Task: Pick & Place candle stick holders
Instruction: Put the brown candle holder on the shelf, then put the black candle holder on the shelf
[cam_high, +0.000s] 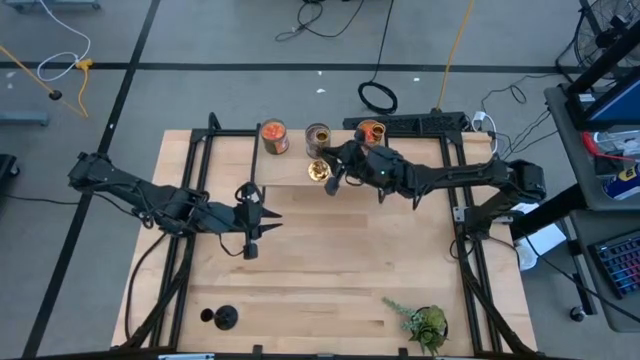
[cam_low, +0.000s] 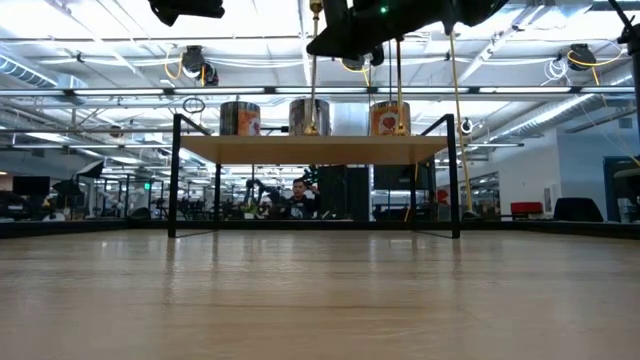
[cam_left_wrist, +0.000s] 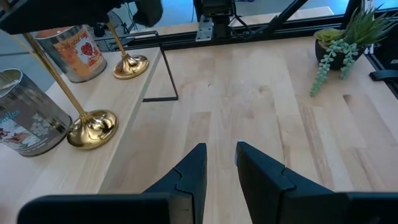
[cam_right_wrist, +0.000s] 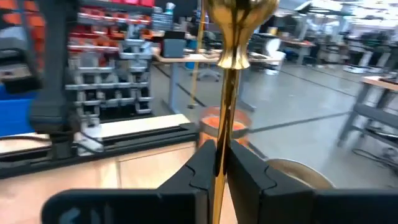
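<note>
Two gold candlesticks are on the raised wooden shelf (cam_high: 300, 160) at the table's far side. One has its base next to the silver-grey jar (cam_left_wrist: 25, 118), the other (cam_left_wrist: 129, 65) stands by an orange jar (cam_left_wrist: 71, 53). My right gripper (cam_high: 336, 172) is shut on the stem of the nearer one (cam_left_wrist: 93, 129). My left gripper (cam_left_wrist: 221, 163) hovers open and empty over the table's middle left (cam_high: 264, 216). A black candlestick (cam_high: 220, 318) stands upright near the front left. My right gripper pinches the gold candlestick's thin stem (cam_right_wrist: 222, 134) between its two fingers, below the top cup (cam_right_wrist: 239, 25). The fingers come from the table's right and lie across the stem. The base (cam_left_wrist: 93, 129) is down on the shelf, in front of the silver-grey jar.
Three squat jars (cam_high: 272, 137) (cam_high: 317, 137) (cam_high: 372, 130) stand in a row on the shelf. A small potted plant (cam_high: 425, 325) sits at the table's front right. The shelf's black frame legs (cam_low: 175, 175) stand on the table. Bare wood lies across the table's middle.
</note>
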